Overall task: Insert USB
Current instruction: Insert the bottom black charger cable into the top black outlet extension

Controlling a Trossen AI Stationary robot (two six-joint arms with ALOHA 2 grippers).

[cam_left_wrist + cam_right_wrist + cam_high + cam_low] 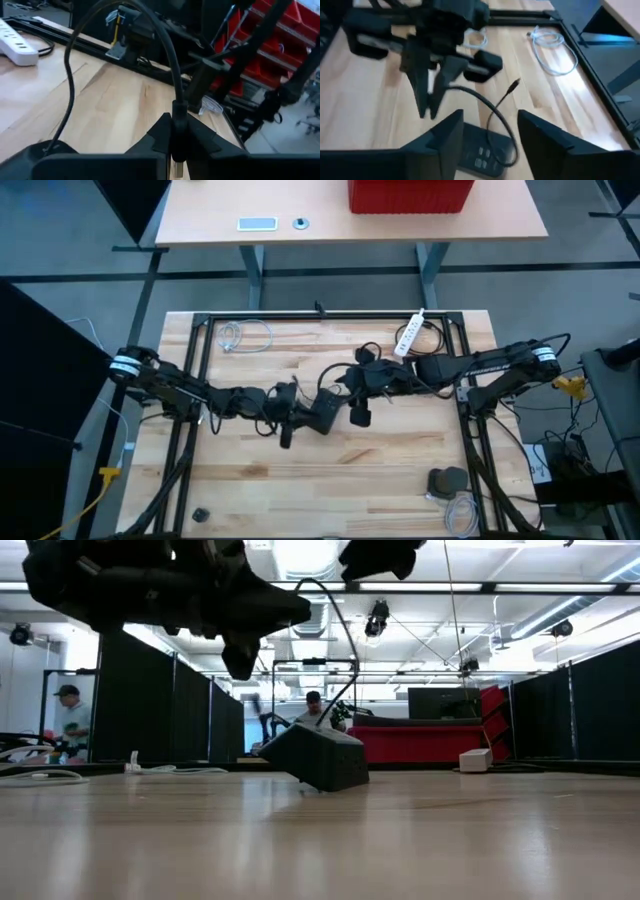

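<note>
Above mid-table | left claw [176, 150] clenched on USB plug [178, 135], upright, tip down | right claw [487, 132] released

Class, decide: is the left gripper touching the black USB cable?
Touching. The left wrist view shows the left gripper pinched shut on the black USB cable, its plug just below.

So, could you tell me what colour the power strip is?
White; the power strip shows best in the high view.

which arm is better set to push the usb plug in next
Left. The left gripper is shut on the black USB cable, plug at its fingertips. The right gripper stands open above the black hub with ports, holding nothing.
</note>
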